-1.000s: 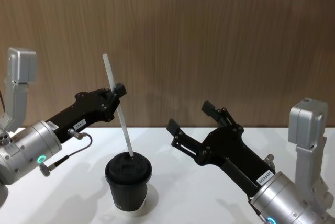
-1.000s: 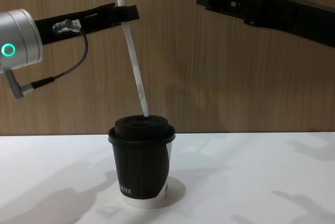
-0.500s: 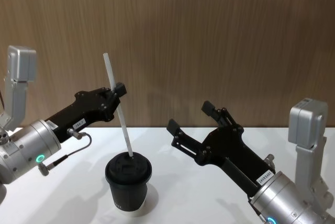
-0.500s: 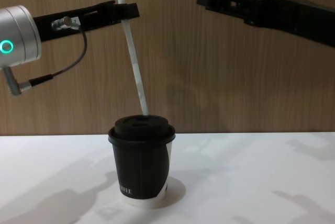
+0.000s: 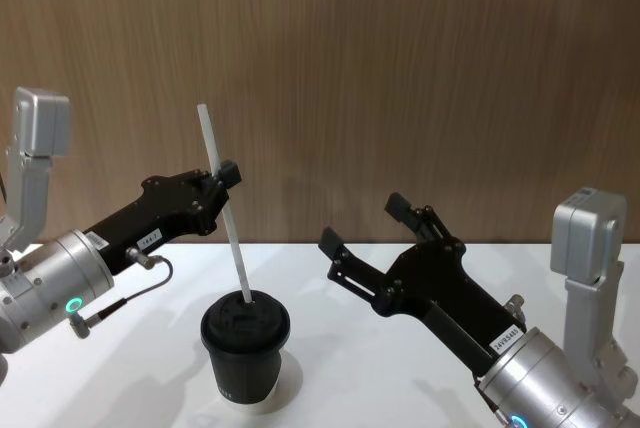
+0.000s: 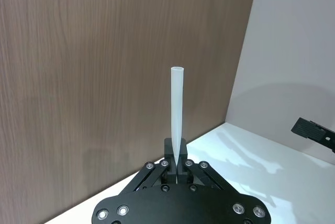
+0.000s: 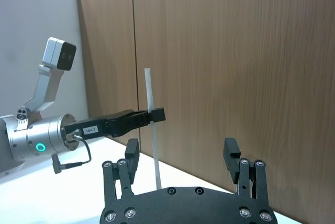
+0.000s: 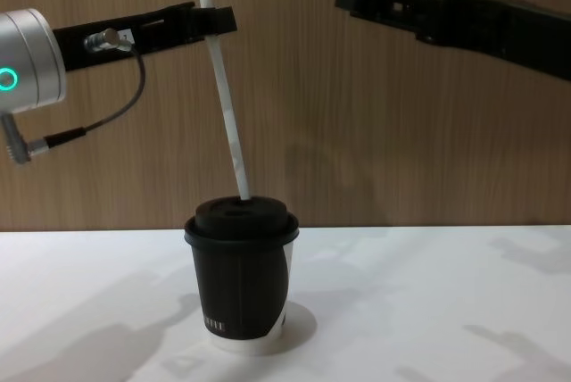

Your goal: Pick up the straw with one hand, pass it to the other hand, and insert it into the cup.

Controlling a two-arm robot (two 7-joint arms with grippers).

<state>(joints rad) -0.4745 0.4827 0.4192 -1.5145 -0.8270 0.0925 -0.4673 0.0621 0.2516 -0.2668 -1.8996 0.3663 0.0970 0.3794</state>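
The white straw [image 5: 236, 253] [image 8: 227, 119] leans tilted over the black lidded cup [image 5: 245, 350] [image 8: 241, 275], its lower end touching the top of the lid. My left gripper [image 5: 225, 176] [image 8: 214, 20], the one with the cable and green ring light, is shut on the straw's upper part; in the left wrist view the straw [image 6: 177, 109] rises from between its closed fingers [image 6: 168, 157]. My right gripper [image 5: 364, 223] [image 7: 181, 148] hangs open to the right of the cup, above the table, holding nothing. The right wrist view shows the straw [image 7: 155, 150] held by the left gripper [image 7: 154, 115].
The cup stands on a white table [image 5: 340, 368] with free surface to its right and left. A wooden wall [image 5: 420, 78] closes the back close behind both arms.
The left arm has drawn back slightly to the left, and the straw's lower end has slid a little left on the lid. The right arm has not moved.
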